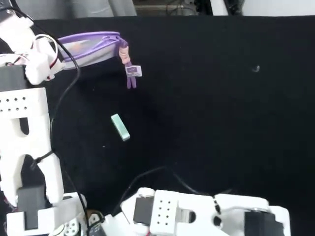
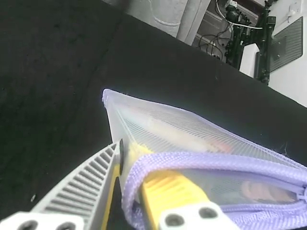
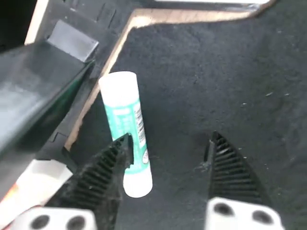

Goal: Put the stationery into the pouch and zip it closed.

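Table [image 1: 221, 123]: flat black cloth with a slight nap. In the right wrist view a pale wooden strip [image 3: 144, 19] borders the cloth.

Pouch [image 1: 91, 48]: held up over the far-left corner of the table, just inside the far edge. It is made of translucent ribbed mesh with lilac zip tape and is wedge-shaped. The mouth gapes at the end by the left arm. A zip pull with a small tag [image 1: 131, 73] hangs in the air from the other end.

Left pincer [image 2: 128, 158]: clamped on the pouch's mouth edge. The yellow finger [image 2: 163, 191] is inside and the white ridged finger [image 2: 91, 177] is outside, against the mesh wall. Pale, pinkish shapes show through the mesh, but what they are cannot be told.

Glue stick [image 3: 125, 129]: a smooth white cylinder with a teal label, lying flat on the cloth just beside the wooden strip.

Right pincer [image 3: 170, 139]: the black ribbed fingers are part open. One fingertip [image 3: 122, 143] is at the stick's side and the other is apart from it over bare cloth.

High view: a small teal-and-white piece [image 1: 119, 127] lies left of the table's middle, well apart from the pouch and well in from all edges. I cannot tell whether it is the same stick. The right arm's white body [image 1: 197, 214] sits at the near edge. A black cable [image 1: 64, 98] trails along the left side.
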Available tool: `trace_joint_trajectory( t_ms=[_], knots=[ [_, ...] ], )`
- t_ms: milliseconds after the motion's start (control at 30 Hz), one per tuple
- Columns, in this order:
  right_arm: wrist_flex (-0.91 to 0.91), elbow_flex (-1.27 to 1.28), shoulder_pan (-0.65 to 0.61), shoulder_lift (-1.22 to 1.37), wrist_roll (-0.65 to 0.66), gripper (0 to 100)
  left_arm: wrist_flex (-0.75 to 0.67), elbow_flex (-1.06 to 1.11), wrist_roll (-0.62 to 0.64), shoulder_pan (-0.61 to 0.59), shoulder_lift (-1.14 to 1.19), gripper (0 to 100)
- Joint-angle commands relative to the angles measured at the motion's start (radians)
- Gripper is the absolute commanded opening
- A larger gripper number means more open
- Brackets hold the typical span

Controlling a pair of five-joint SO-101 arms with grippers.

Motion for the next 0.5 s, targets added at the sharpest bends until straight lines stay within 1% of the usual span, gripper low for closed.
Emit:
trace_joint_trajectory(
  t_ms=[0,133,267,467],
  knots=[
    [0.0,-0.076,-0.014,0.05,-0.005,24.0,-0.029,-0.015,-0.009,-0.01,-0.035,3],
    [0.025,-0.116,-0.018,0.148,-0.005,24.0,-0.032,-0.024,-0.011,-0.012,-0.035,3],
    [0.026,-0.168,-0.014,0.272,-0.006,23.9,-0.081,-0.015,-0.011,-0.041,-0.035,3],
    [0.043,-0.249,-0.014,0.43,-0.006,23.7,-0.086,-0.024,-0.011,-0.064,-0.037,3]
  ],
)
